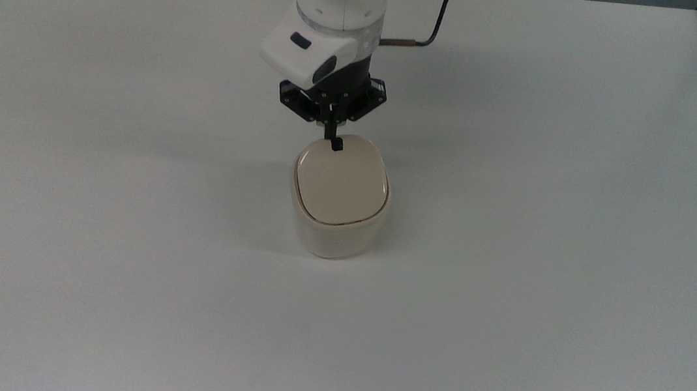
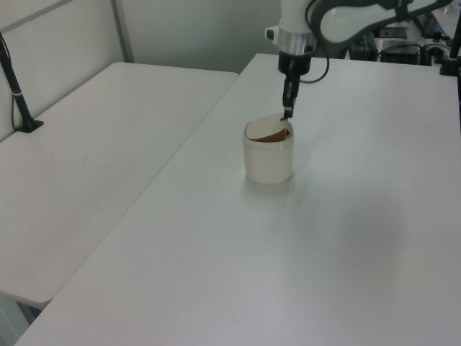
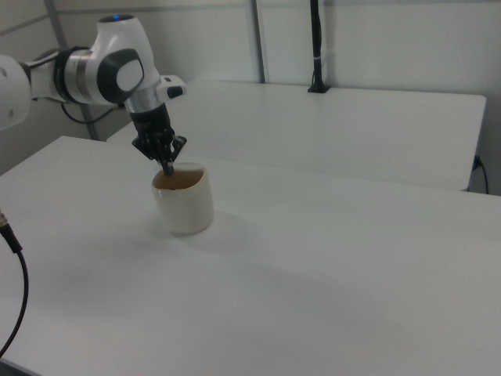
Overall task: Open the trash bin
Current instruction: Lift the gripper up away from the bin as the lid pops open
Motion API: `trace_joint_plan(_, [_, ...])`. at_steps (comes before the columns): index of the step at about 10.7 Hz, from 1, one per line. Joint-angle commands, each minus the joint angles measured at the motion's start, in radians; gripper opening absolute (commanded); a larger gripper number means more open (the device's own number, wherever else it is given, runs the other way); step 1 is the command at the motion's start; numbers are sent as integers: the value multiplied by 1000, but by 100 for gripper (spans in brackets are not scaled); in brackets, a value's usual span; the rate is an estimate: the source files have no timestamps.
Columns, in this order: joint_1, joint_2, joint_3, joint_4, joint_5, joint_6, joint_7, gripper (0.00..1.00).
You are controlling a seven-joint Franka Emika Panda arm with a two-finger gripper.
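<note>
fingers [image 1: 332,133] pressed together just above the latch [image 1: 336,145]; the trash bin [image 1: 336,220] mid-surface [image 1: 582,215] has its lid [image 1: 340,181] tilted up, dark gap showing, so opening looks begun, not finished

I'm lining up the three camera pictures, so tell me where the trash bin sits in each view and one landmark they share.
Top view: the trash bin sits at centre, just below the gripper.
Left view: the trash bin is above centre, slightly to the left view's right.
Right view: the trash bin is left of centre.
Shared landmark: the gripper right at the bin's top edge.
</note>
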Motion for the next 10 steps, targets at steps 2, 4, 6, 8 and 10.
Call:
trace_joint_plan(2, [-66,-175,-14,-27,-20,-174,22,3])
trace_joint_plan(4, [-106,-231,-14,-40,-22,-208,20,7])
trace_joint_plan(6, [-120,-274,-14,-57,-25,-260,11,10])
trace_joint_plan(8, [-117,-282,-11,-59,-54,-308,8,18])
trace_joint_plan(10, [-111,-280,-9,-65,-63,-311,8,38])
